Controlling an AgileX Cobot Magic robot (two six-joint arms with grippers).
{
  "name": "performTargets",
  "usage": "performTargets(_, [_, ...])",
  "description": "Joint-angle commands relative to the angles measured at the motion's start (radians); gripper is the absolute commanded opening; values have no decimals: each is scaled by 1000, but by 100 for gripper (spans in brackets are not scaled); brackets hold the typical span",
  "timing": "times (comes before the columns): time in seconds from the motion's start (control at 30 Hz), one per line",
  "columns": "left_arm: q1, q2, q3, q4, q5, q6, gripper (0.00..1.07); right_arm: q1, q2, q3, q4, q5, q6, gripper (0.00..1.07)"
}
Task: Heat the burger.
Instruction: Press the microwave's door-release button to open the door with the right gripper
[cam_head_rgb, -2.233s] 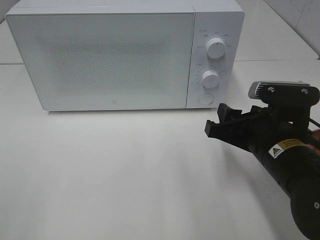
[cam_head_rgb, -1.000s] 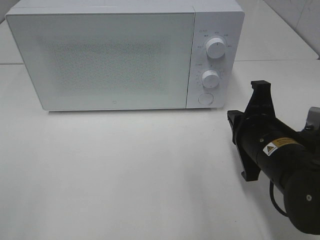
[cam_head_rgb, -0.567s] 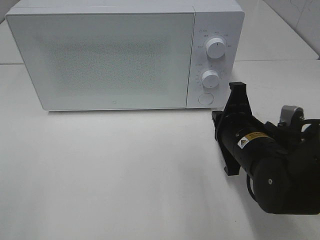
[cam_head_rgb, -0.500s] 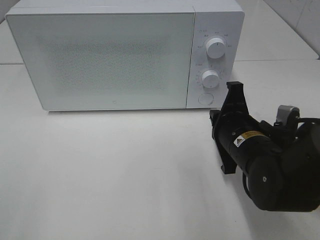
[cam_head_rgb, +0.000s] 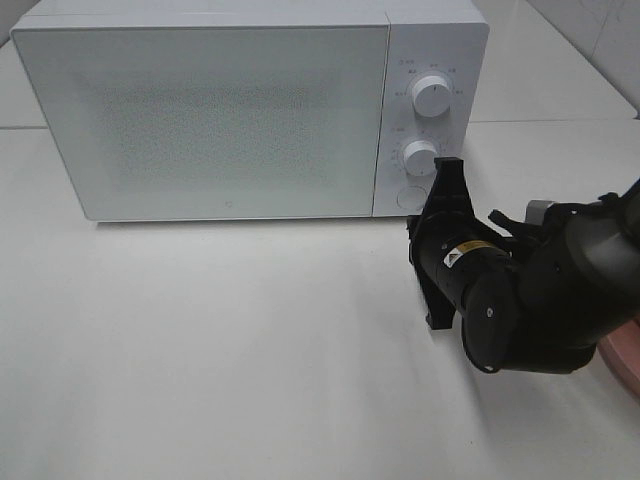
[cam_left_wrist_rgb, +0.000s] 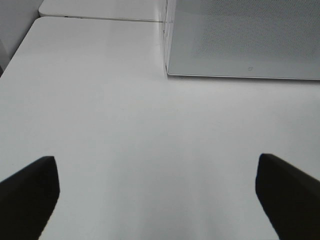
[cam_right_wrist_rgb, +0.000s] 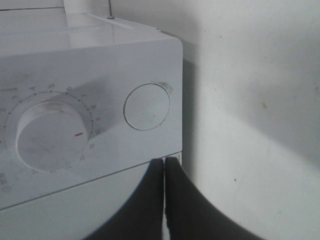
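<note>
The burger is out of view in every frame. The white microwave (cam_head_rgb: 200, 110) stands at the back of the table with its door closed; its lower corner also shows in the left wrist view (cam_left_wrist_rgb: 240, 40). My right gripper (cam_head_rgb: 418, 240) is rolled onto its side just in front of the control panel. In the right wrist view its fingers (cam_right_wrist_rgb: 164, 190) are shut together and empty, pointing just below the round door button (cam_right_wrist_rgb: 147, 106), which also shows in the high view (cam_head_rgb: 410, 197). My left gripper (cam_left_wrist_rgb: 160, 200) is open and empty over bare table, out of the high view.
Two dials (cam_head_rgb: 431, 95) (cam_head_rgb: 421, 157) sit above the button; the lower dial (cam_right_wrist_rgb: 47, 135) is close to the right fingers. A pink plate's edge (cam_head_rgb: 625, 355) shows behind the right arm at the right border. The white table (cam_head_rgb: 220, 340) lies in front of the microwave.
My right arm rolled its gripper onto its side, then moved left and forward to the microwave's control panel. The pink plate's edge came into view behind it.
</note>
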Motion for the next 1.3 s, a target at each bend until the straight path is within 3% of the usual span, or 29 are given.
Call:
performTargets(0.03, [0,-21,2,-1,-13,1,100,-13,20,-33,-16,11,-18,0])
performTargets(0.7, [0,-21,2,-1,-13,1,100,-88,93,-181,-33,79,-93,0])
performTargets(1.3, [0,-21,2,-1,-13,1,100,-111,130,-212,2,63,-122,0])
